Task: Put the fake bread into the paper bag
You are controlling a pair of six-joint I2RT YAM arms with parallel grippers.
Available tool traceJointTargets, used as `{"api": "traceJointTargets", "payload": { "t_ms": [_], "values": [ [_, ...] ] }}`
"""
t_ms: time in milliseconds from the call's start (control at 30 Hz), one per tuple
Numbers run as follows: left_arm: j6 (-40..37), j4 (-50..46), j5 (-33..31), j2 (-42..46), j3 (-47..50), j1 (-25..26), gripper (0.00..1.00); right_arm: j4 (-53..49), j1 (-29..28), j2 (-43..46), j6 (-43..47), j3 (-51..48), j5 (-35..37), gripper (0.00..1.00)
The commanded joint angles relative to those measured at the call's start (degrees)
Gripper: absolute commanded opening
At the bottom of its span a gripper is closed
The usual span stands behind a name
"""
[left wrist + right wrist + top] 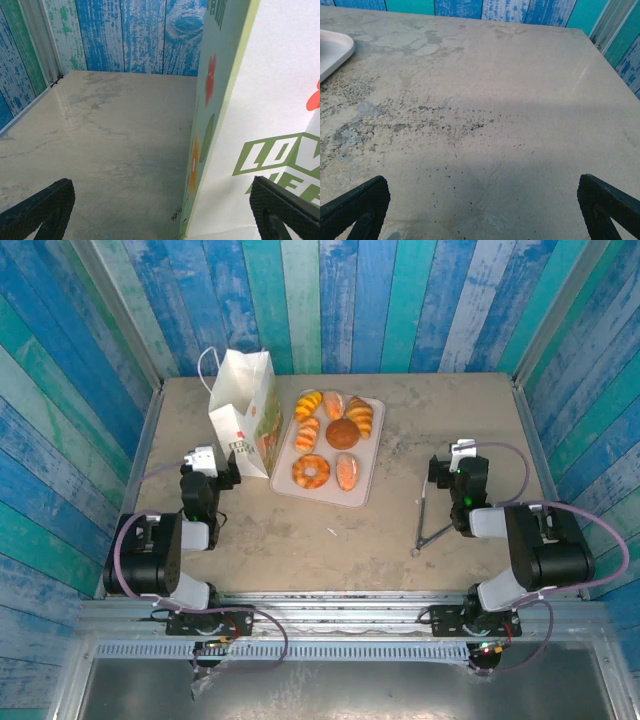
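The fake bread [343, 433] lies on a pale tray [360, 492] at mid-table: several glossy croissants, a dark round bun and a ring doughnut [311, 472]. Left of the tray the paper bag [243, 410] stands upright, white with cord handles. My left gripper [226, 464] is open just in front of the bag's near corner. In the left wrist view the bag [270, 100] rises close on the right, its corner between the black fingertips [47, 204], and my left gripper [160, 215] holds nothing. My right gripper [453, 468] is open over bare table, right of the tray. In its own view it [482, 210] is empty.
Thin metal tongs [428, 525] lie on the table just left of the right arm. The tray's corner [332, 50] shows at the far left of the right wrist view. Blue and green plank walls [330, 300] enclose the table on three sides.
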State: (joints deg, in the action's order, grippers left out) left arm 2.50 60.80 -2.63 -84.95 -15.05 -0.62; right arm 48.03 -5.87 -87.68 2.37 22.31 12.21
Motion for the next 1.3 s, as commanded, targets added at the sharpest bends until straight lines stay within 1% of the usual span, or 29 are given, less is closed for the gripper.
{"api": "traceJointTargets", "payload": {
  "t_ms": [0,733,800,900,967,1000,1033,1100,1200,1267],
  "values": [
    [-0.89,0.05,0.52,-1.09,-0.85,0.18,0.94,0.95,0.24,0.93,-0.61,0.37,0.82,1.0],
    [-0.83,0.0,0.48,-1.09,-0.81,0.18,0.94,1.22,0.24,1.15,-0.7,0.13,0.76,1.0],
    [-0.79,0.28,0.33,-1.1,-0.75,0.18,0.94,-0.82,0.39,2.34,-2.23,0.62,3.49,1.0],
    [1.89,-3.03,-5.22,2.02,-1.16,0.14,0.94,-0.62,0.42,4.26,-2.37,-0.13,4.12,1.0],
    [3.8,-11.28,-8.24,5.94,-3.57,0.18,0.94,-5.98,0.42,7.31,-3.35,1.22,6.03,1.0],
    [5.59,-17.76,-10.41,8.09,-6.01,0.19,0.94,-11.45,0.49,9.69,-3.85,2.85,6.16,1.0],
    [7.19,-23.06,-11.97,9.94,-8.08,0.19,0.94,-14.8,0.49,11.66,-4.07,4.09,5.95,1.0],
    [10.34,-27.68,-13.42,14.14,-9.71,0.18,0.94,-21.46,0.51,15.24,-6.37,6.66,5.34,1.0],
    [16.44,-30.73,-14.56,21.31,-9.92,0.18,0.94,-33.92,0.5,18.82,-9.33,13.34,-0.21,1.0],
    [21.85,-36.73,-17.19,24.77,-12.63,0.17,0.94,-41.23,0.47,19.22,-11.09,18.32,-5.72,1.0]
  ]
}}
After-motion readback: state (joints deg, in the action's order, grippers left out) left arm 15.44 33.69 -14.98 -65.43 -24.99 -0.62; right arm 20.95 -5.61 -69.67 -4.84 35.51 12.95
